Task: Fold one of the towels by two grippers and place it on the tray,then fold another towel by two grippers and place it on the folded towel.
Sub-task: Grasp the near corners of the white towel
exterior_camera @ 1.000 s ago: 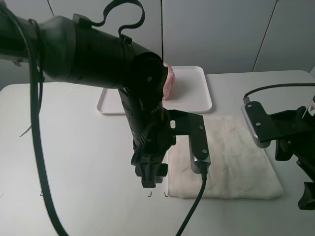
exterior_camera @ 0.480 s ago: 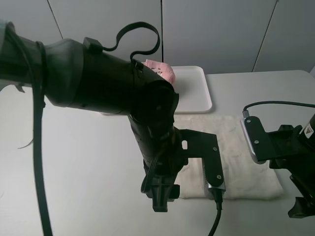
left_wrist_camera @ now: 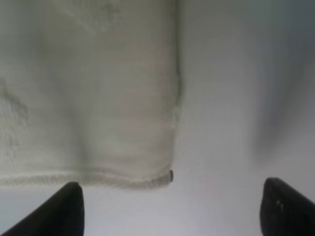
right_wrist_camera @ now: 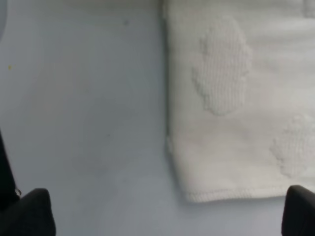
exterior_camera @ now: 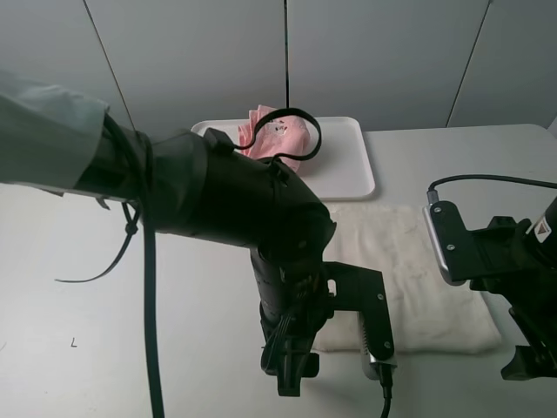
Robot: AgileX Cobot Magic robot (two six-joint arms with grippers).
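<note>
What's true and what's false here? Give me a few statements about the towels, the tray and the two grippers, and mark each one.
1. The pale pink towel sits on the white tray. True.
2. The cream-white towel lies spread on the table. True.
3. The cream-white towel covers the pale pink towel. False: the two are apart, and the cream-white towel lies on the table in front of the tray.
4. The left gripper is shut on the cream-white towel's edge. False: it is open over a corner of that towel and holds nothing.
5. The right gripper is open near another corner of the cream-white towel. True.
</note>
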